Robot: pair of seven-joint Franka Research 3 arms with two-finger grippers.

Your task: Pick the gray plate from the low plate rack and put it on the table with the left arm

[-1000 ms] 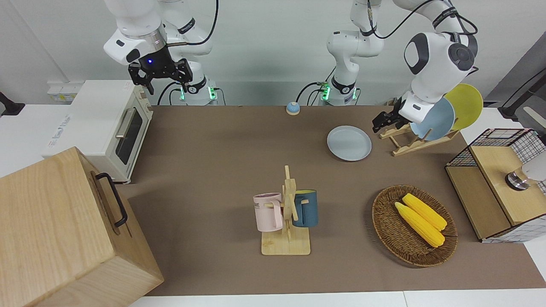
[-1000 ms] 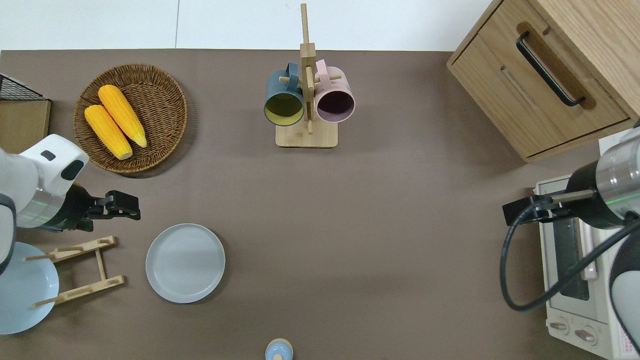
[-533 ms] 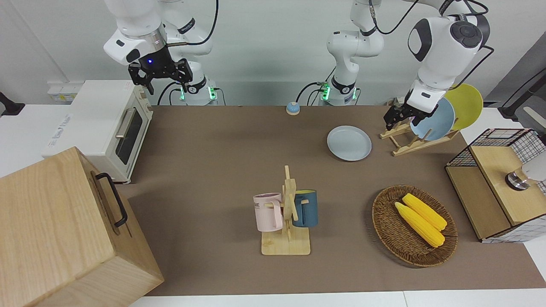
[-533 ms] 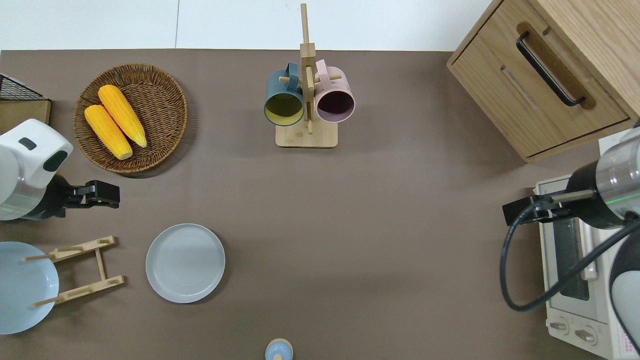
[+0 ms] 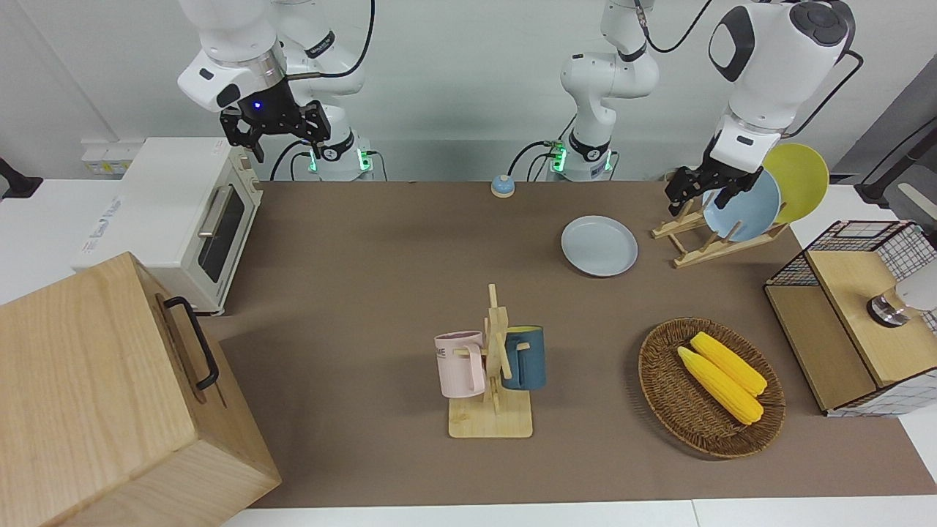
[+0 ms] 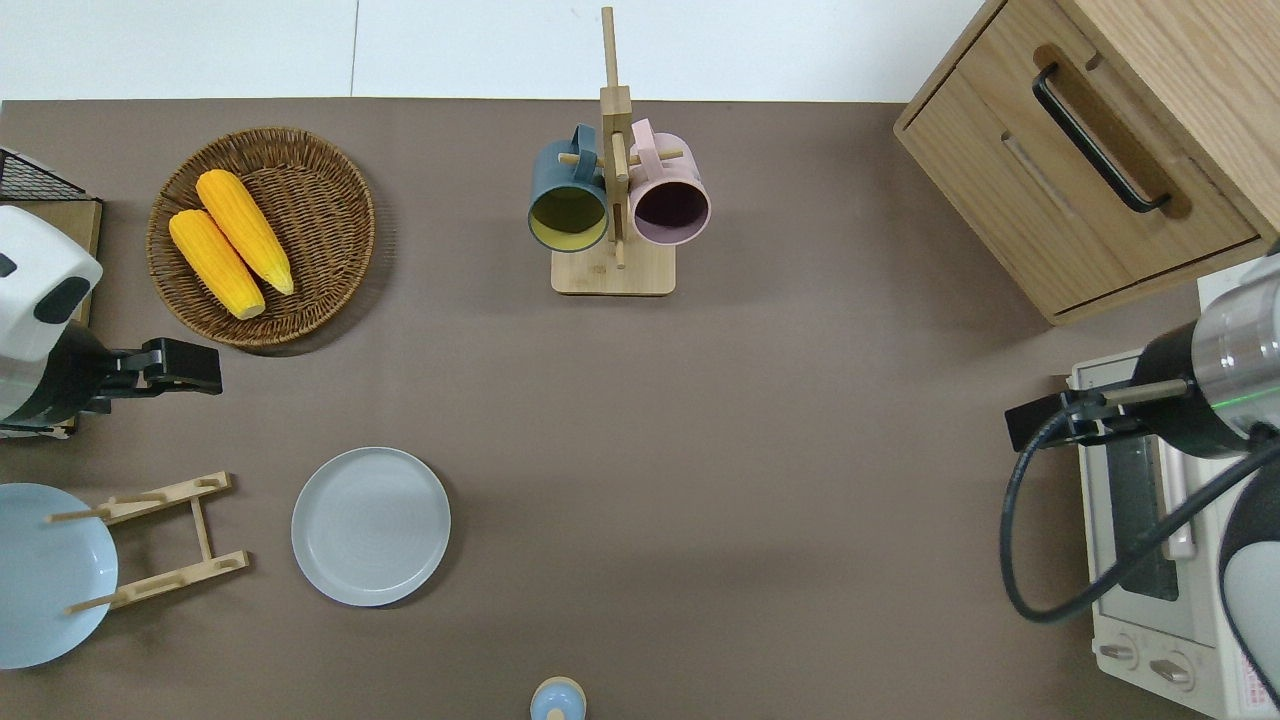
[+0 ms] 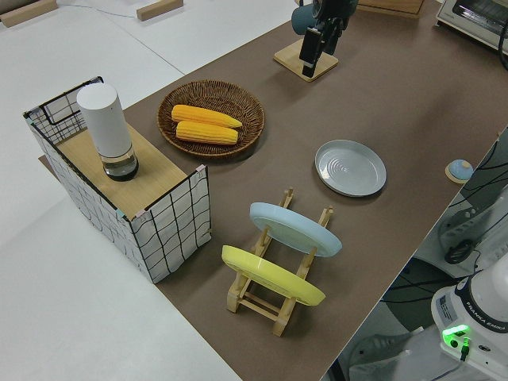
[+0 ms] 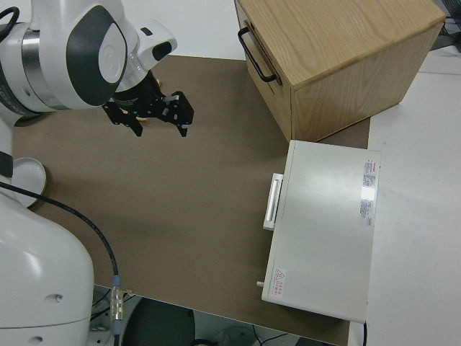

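The gray plate (image 5: 599, 245) lies flat on the table's brown mat (image 5: 366, 256), beside the low plate rack (image 5: 695, 245) toward the right arm's end; it also shows in the overhead view (image 6: 370, 525) and the left side view (image 7: 350, 167). The rack (image 6: 160, 540) holds a light blue plate (image 5: 747, 205) and a yellow plate (image 5: 801, 179). My left gripper (image 5: 703, 192) is open and empty, up in the air over the mat between the rack and the corn basket (image 6: 185, 365). My right gripper (image 5: 274, 135) is open and parked.
A wicker basket (image 6: 262, 235) with two corn cobs sits farther from the robots than the rack. A mug tree (image 6: 612, 200) with two mugs stands mid-table. A wooden drawer box (image 6: 1090, 150) and a white toaster oven (image 5: 183, 212) are at the right arm's end. A wire-sided box (image 5: 856, 315) is at the left arm's end.
My left gripper has risen and drawn away from the gray plate and rack, toward the left arm's end of the table. The plate and the right arm have not moved.
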